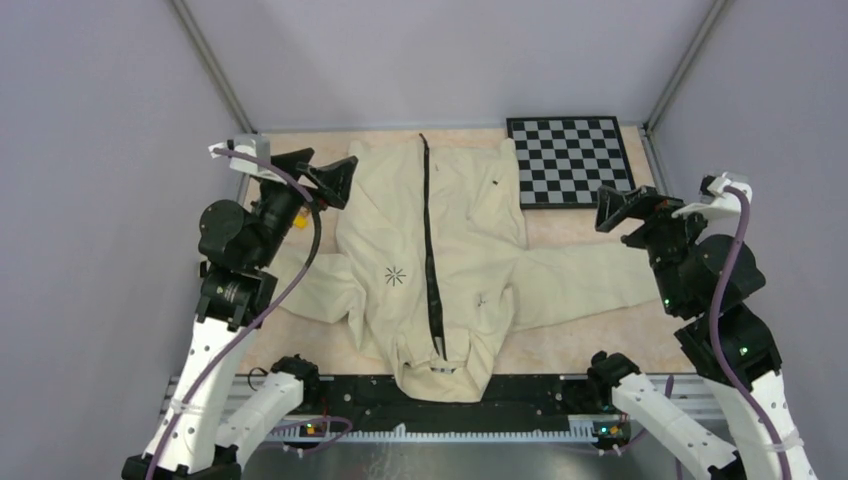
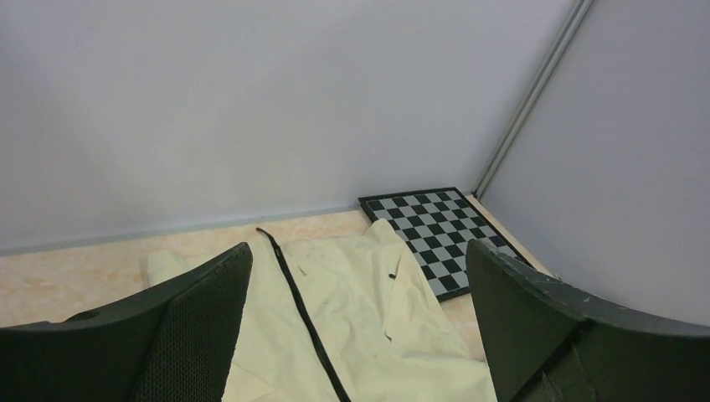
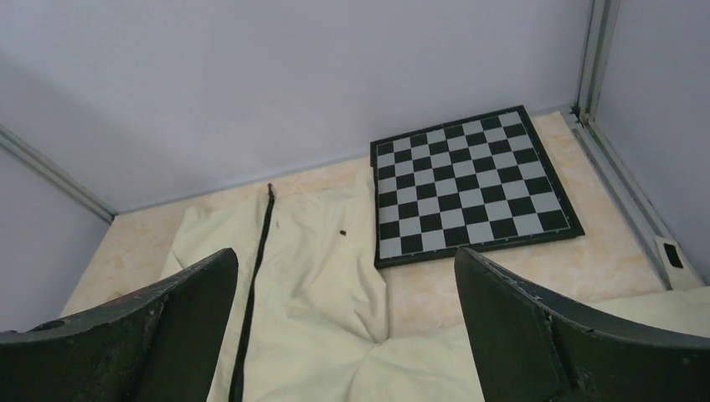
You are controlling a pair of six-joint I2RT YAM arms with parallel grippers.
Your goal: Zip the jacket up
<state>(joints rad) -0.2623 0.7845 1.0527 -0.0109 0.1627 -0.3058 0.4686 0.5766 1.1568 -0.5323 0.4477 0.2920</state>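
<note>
The cream jacket [image 1: 470, 250] lies flat on the table, collar toward the near edge, hem toward the back wall, sleeves spread left and right. Its black zipper [image 1: 430, 250] runs down the middle, with a black starburst logo [image 1: 396, 276] to its left. My left gripper [image 1: 335, 180] is open and empty, raised above the jacket's far left corner. My right gripper [image 1: 620, 210] is open and empty, raised over the right sleeve. The jacket and zipper also show in the left wrist view [image 2: 377, 318] and the right wrist view [image 3: 318, 285].
A black and white chessboard [image 1: 570, 160] lies at the back right, its left edge under the jacket hem. Grey walls and metal posts close in the table on three sides. The beige tabletop [image 1: 590, 345] shows around the jacket.
</note>
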